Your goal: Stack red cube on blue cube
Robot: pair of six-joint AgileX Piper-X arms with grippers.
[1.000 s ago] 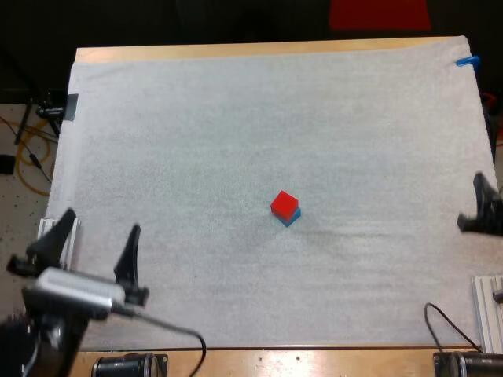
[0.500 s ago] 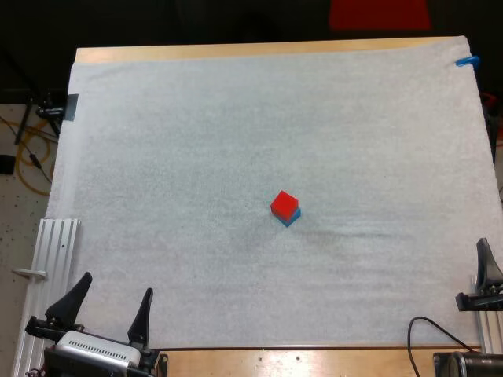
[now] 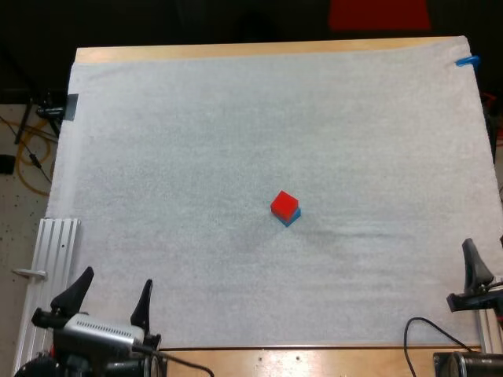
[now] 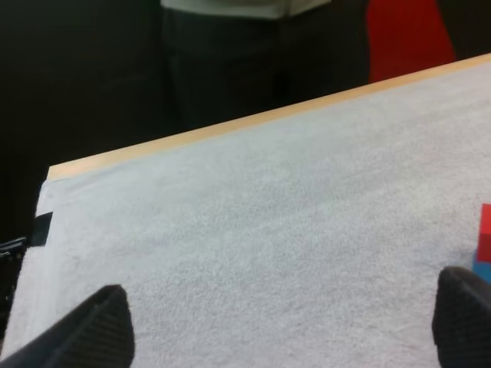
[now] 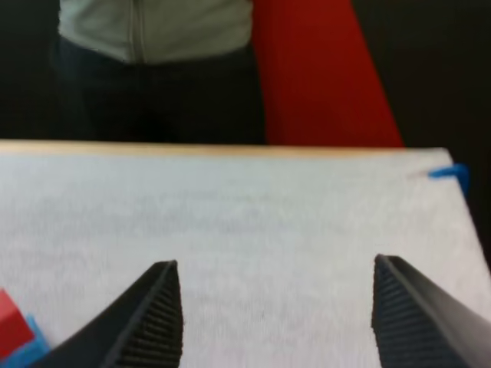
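The red cube point(image 3: 284, 204) sits on top of the blue cube point(image 3: 291, 216) near the middle of the white mat point(image 3: 236, 141); only a sliver of blue shows under it. My left gripper point(image 3: 110, 297) is open at the mat's near left corner, far from the stack. Its wrist view catches the red cube point(image 4: 485, 232) and the blue cube point(image 4: 482, 271) beside one of its fingers point(image 4: 462, 317). My right gripper point(image 3: 479, 275) is at the mat's near right edge, open, with the red cube point(image 5: 11, 325) on the blue cube point(image 5: 29, 351) off to one side of its fingers point(image 5: 152, 317).
A person's torso and legs point(image 5: 153, 61) stand beyond the table's far edge. Aluminium rails point(image 3: 49, 259) lie at the near left and near right point(image 3: 491, 330) of the mat. Wide bare mat surrounds the stack.
Both arms have drawn back toward the near edge of the table since a second ago and have nearly settled. The stacked cubes have not moved.
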